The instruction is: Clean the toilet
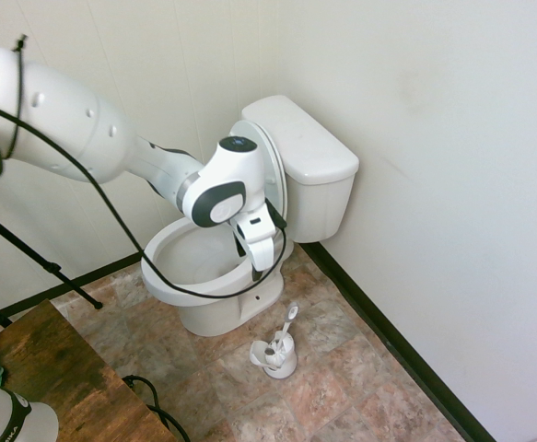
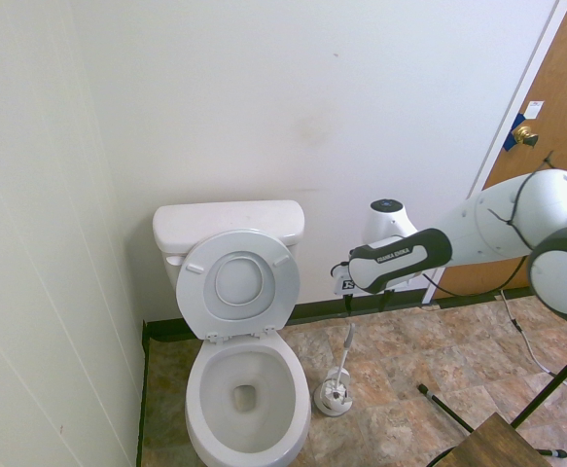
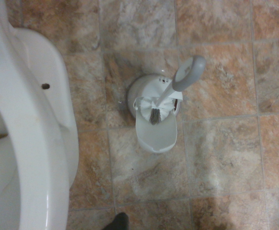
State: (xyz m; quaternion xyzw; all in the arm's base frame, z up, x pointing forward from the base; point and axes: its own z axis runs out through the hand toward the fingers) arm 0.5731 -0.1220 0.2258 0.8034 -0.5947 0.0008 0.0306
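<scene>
The gripper [image 1: 262, 262] hangs pointing straight down, jaws spread wide and nothing between them, just above the toilet brush [image 3: 175, 91] that stands in its little white holder [image 1: 275, 354] on the tiled floor [image 3: 225, 158]. From the wrist camera the brush handle leans up out of the holder, its grey looped end the nearest thing to grab, bristles tucked inside. Just beside the holder sits the toilet [image 2: 244, 389], lid and seat already tipped up against the tank, bowl open and waiting. So the job in hand, I'd say, is fetching that brush. To do it well the arm should centre over the upper handle, turn the fingers square across the shaft, and close below the loop so it cannot slip through. Then lift straight up, because the holder looks light and could tip or come along if the pull goes sideways, and the bowl rim is close on one side
</scene>
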